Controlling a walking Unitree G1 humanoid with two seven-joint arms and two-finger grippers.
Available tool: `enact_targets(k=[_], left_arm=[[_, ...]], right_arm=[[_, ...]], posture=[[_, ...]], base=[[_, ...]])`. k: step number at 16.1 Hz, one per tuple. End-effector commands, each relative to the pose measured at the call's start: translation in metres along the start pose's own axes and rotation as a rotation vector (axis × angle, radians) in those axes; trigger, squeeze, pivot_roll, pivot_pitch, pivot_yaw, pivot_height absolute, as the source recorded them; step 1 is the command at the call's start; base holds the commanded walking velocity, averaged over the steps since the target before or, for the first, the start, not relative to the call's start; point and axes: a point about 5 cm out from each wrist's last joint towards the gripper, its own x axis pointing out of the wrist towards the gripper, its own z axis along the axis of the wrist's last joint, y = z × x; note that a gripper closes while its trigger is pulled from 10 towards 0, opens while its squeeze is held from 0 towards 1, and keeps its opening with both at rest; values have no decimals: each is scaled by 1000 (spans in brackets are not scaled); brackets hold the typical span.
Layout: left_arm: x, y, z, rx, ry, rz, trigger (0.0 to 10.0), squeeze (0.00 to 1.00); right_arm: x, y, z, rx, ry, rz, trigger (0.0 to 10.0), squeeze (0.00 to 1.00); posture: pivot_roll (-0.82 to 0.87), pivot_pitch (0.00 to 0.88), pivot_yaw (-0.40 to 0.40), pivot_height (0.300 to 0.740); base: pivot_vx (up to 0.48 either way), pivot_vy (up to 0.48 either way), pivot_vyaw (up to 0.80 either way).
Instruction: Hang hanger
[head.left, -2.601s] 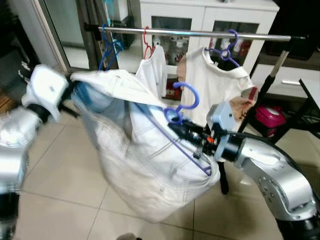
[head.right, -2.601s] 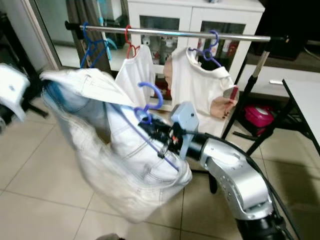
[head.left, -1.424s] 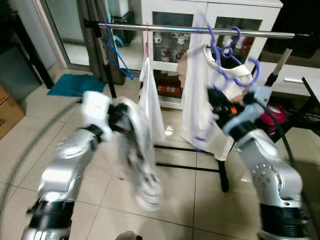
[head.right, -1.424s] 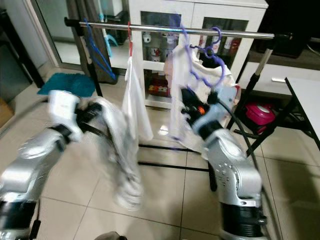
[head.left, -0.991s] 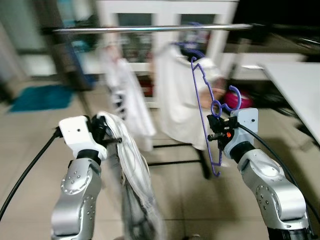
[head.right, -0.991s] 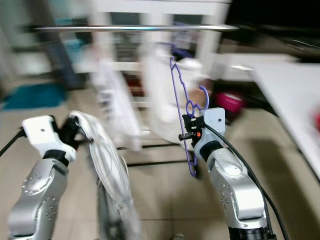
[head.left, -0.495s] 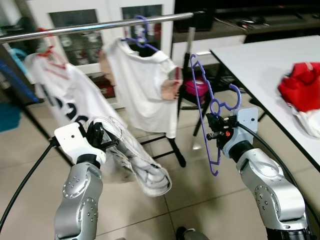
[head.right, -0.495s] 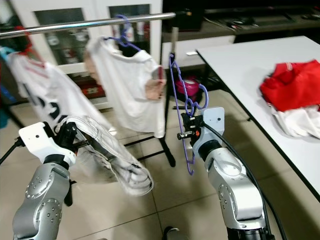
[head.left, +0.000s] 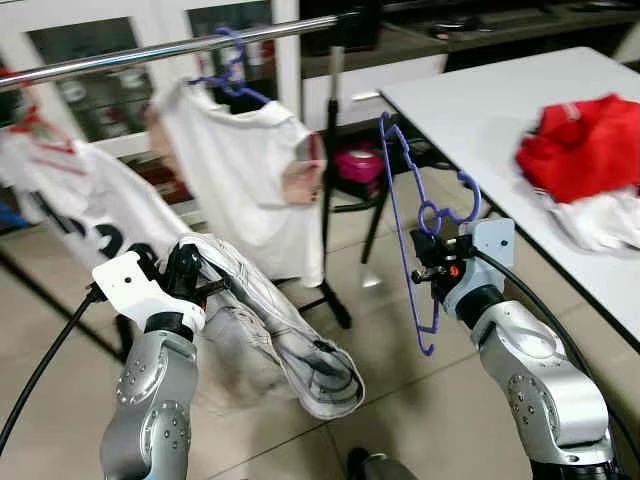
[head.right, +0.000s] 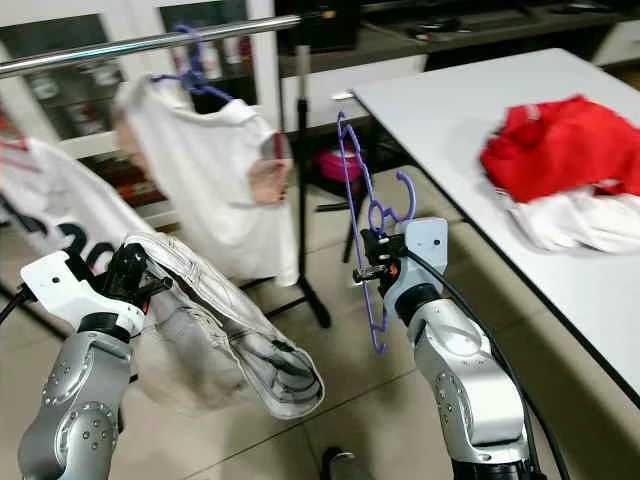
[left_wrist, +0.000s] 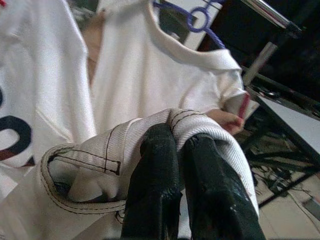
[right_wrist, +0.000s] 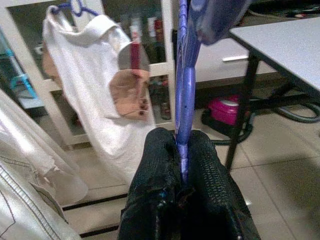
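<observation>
Between right gripper (right_wrist: 182, 172) jaws, purple hanger (head.left: 405, 215)

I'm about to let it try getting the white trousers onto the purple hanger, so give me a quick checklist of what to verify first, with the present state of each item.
1. Right gripper shut on the purple hanger: ok.
2. Left gripper pinching the white trousers at the waistband: ok.
3. Hanger free of the trousers, nothing tangled: ok, the two are apart.
4. Trousers clear of the floor: cannot tell, the low end hangs near it.
5. Free space on the rail for another hanger: ok.
6. Robot faces the rail: not ok, it sits off to the left.
</observation>
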Motion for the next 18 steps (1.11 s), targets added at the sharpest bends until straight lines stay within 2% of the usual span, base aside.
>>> enact_targets(k=[1, 4, 7, 8, 9, 10, 12, 13, 14, 15, 16, 17, 18], left_arm=[[0, -11, 3, -65, -46, -22, 10000, 0], [-1, -2, 0, -84, -25, 39, 10000, 0], [2, -6, -2, -15, 10, 30, 10000, 0], [3, -5, -4, 3, 27, 41, 10000, 0], [3, -2, -7, 56, 59, 81, 10000, 0], [4, -1, -5, 55, 39, 85, 10000, 0], [5, -1, 2, 132, 11, 82, 10000, 0], [5, -2, 5, 162, 1, 65, 10000, 0], [6, -5, 9, 311, 54, -47, 10000, 0], [5, -6, 9, 338, 71, -77, 10000, 0], [4, -9, 10, 419, 94, -147, 10000, 0], [4, -9, 16, 442, 86, -166, 10000, 0], [5, -8, 21, 424, 80, -152, 10000, 0]], right_arm=[[-1, 3, 2, -10, -5, 7, 10000, 0], [0, 3, 3, -9, -7, 8, 10000, 0], [1, 0, 5, -8, -19, -14, 10000, 0], [1, 0, 6, -6, -22, -15, 10000, 0], [1, 0, 6, -6, -27, -17, 10000, 0], [1, 0, 7, -6, -29, -19, 10000, 0], [1, -1, 8, -2, -34, -30, 10000, 0], [1, -1, 8, -2, -35, -30, 10000, 0], [1, -2, 8, -3, -34, -33, 10000, 0], [1, -2, 8, -3, -34, -33, 10000, 0], [1, -2, 9, -5, -34, -34, 10000, 0], [1, -3, 8, -7, -33, -36, 10000, 0], [1, -3, 8, -9, -30, -40, 10000, 0]], posture=[[-30, 0, 47, 740], [-30, 0, 46, 740], [-30, 0, 46, 740], [-30, 0, 46, 740], [-30, 1, 47, 740], [-31, 2, 47, 740], [-31, 6, 43, 740], [-31, 6, 43, 740], [-31, 11, 37, 740], [-31, 11, 37, 740], [-29, 11, 36, 740], [-30, 11, 38, 740], [-31, 13, 38, 740]], base=[[0, 0, -800], [0, 0, -800], [0, 0, -800], [0, 0, -800], [0, 0, -800], [0, 0, -800], [0, 0, -800], [0, 0, -800], [0, 0, -800], [0, 0, -800], [0, 0, -800], [0, 0, -800], [0, 0, -800]])
